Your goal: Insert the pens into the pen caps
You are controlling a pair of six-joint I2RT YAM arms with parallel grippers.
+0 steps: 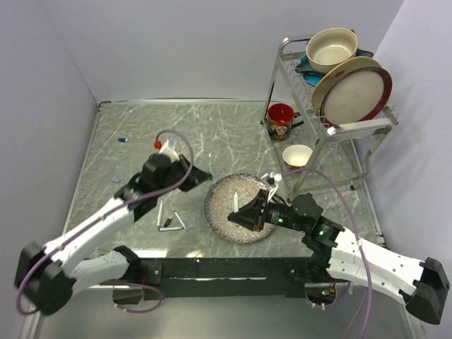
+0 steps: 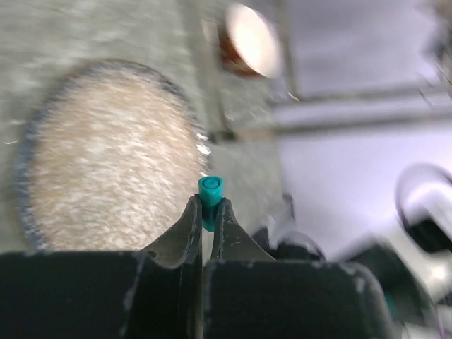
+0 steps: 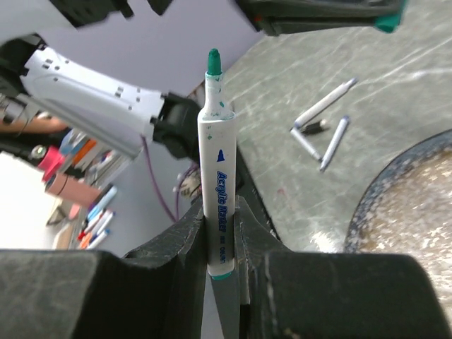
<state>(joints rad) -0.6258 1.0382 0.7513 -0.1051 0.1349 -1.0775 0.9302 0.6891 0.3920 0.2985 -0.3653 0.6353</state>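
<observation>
Altogether three loose pens (image 3: 326, 104), one teal cap (image 2: 210, 194).

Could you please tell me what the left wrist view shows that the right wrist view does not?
Only the left wrist view shows the small white bowl. Only the right wrist view shows the right gripper gripping a green-tipped pen, tip outward, and loose pens on the table. Both show the speckled plate. A teal speck at the right wrist view's top edge may be the cap in the left gripper.
</observation>
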